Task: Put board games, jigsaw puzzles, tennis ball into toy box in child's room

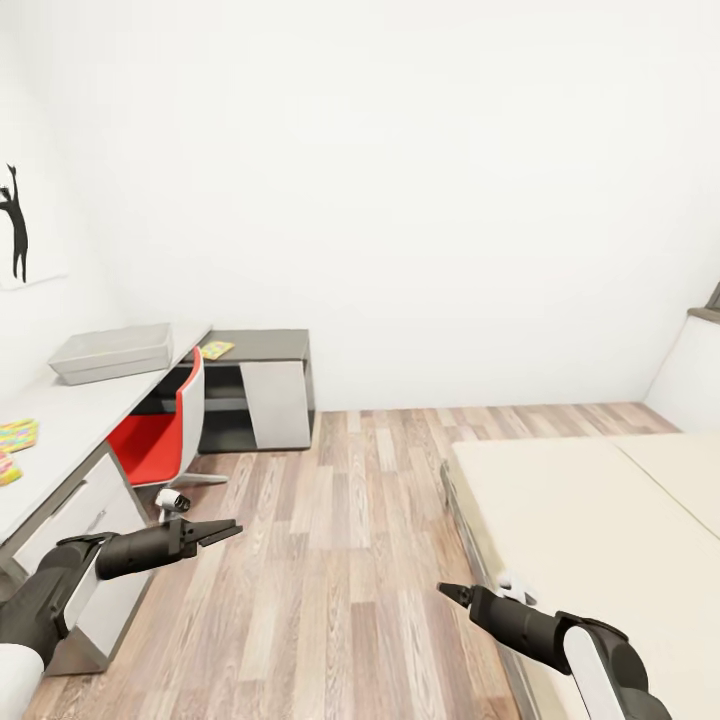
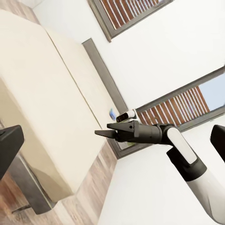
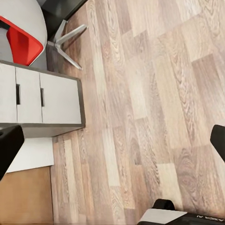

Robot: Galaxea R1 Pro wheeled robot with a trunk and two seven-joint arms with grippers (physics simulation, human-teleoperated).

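Meanwhile, both grippers, left (image 1: 228, 529) and right (image 1: 447, 592), hang open above wood-plank floor (image 1: 330, 560).

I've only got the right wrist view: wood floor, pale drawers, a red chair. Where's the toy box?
Observer: In the head view, the shallow light-grey toy box sits at the far end of the long light-grey desk top, near the wall.
Operator: Any toys near it?
Observer: Two multicolour jigsaw squares lie at the desk's near end, well apart from the box.
Operator: What's on my right side?
Observer: The large cream bed, with the right gripper hanging just beside its near corner.
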